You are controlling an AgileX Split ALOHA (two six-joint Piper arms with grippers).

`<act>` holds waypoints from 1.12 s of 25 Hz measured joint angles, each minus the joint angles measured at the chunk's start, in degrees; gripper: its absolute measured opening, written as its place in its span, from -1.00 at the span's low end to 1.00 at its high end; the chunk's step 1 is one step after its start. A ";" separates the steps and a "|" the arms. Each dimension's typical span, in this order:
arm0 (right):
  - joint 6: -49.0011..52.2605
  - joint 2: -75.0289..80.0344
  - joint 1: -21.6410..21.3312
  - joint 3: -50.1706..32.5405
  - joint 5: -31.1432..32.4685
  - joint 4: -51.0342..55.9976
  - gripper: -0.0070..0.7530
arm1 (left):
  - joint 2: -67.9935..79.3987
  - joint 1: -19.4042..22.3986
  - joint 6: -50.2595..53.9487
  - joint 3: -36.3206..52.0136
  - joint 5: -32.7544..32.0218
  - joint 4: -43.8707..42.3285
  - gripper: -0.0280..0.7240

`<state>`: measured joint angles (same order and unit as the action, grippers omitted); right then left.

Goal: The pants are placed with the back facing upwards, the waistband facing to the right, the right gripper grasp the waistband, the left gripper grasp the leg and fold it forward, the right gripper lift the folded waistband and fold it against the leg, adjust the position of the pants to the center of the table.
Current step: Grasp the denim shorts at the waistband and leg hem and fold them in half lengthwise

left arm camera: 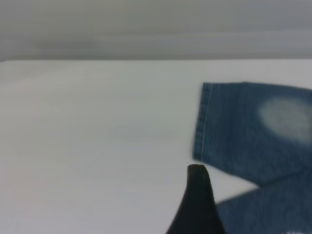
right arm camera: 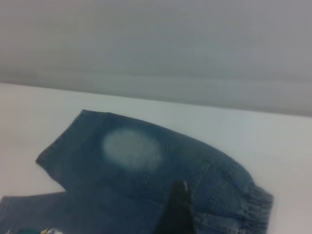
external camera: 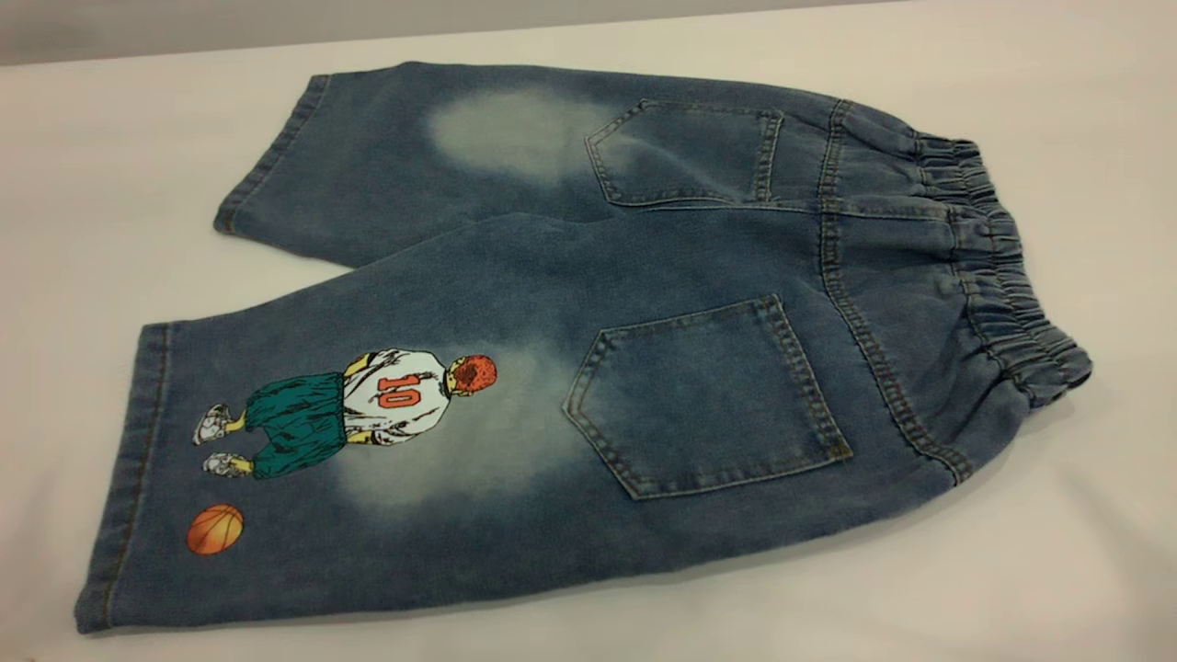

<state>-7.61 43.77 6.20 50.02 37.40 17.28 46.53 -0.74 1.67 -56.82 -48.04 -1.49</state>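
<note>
The pants lie spread flat on the table, back up with both back pockets showing. The ruffled waistband is at the right. The near leg, with the player numbered 10 and the orange basketball, points left. Neither gripper appears in the exterior view. In the left wrist view a black part of my left gripper sits over bare table beside the far leg's hem. In the right wrist view a black part of my right gripper is over the pants' seat, near the waistband.
White tabletop surrounds the pants on all sides. A pale grey wall runs behind the table's far edge.
</note>
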 joint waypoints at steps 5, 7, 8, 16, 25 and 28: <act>-0.56 10.67 0.00 0.23 -5.06 3.24 0.55 | 10.79 0.00 0.00 -4.80 4.19 0.23 0.45; -2.06 14.17 0.00 0.23 -6.81 4.87 0.55 | 14.78 0.00 0.00 -5.25 6.27 0.29 0.45; -2.60 15.99 0.00 0.23 -7.27 5.66 0.55 | 16.62 0.00 0.05 -5.25 7.24 0.46 0.45; -13.42 27.04 0.00 2.53 -6.25 16.49 0.55 | 27.24 0.00 0.60 -5.19 15.74 6.54 0.45; -30.41 37.52 -0.28 9.35 2.19 33.93 0.55 | 30.52 0.00 0.31 -5.19 20.47 6.27 0.45; -36.52 42.06 -2.58 9.35 3.74 40.55 0.55 | 30.52 0.00 -0.18 -5.19 21.79 6.14 0.45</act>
<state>-44.13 85.83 3.62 59.37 41.14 57.83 77.05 -0.74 1.49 -62.02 -26.25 4.65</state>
